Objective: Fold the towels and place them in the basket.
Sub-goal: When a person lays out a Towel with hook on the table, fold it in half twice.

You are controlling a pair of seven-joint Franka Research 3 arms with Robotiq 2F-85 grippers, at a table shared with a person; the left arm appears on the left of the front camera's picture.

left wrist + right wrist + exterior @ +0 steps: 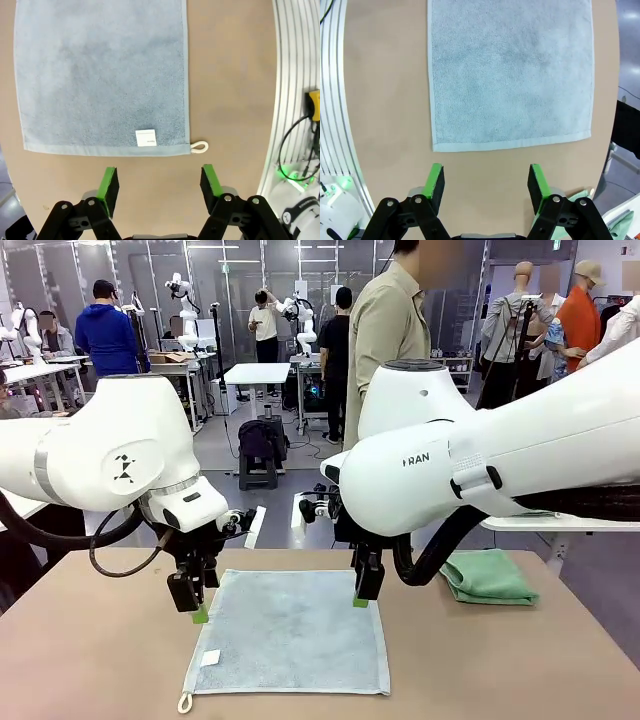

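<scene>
So, we're right at the start of the first fold, I reckon. The grey-blue towel [290, 630] is lying flat and fully spread on the table [80, 640], with nothing folded yet. The left gripper [195, 605] hangs well above the table by the towel's left edge and the right gripper [362, 590] by its right edge, both toward its near end. Both claws are wide open and empty. The green towel [488, 577] sits in a loose heap well off to the right of the grey-blue one.

Next move imo: both drop, pinch a near corner each, lift together and carry it over to the far hem. Thin terry flat on wood, so getting a pad under it looks like the fiddly bit.
</scene>
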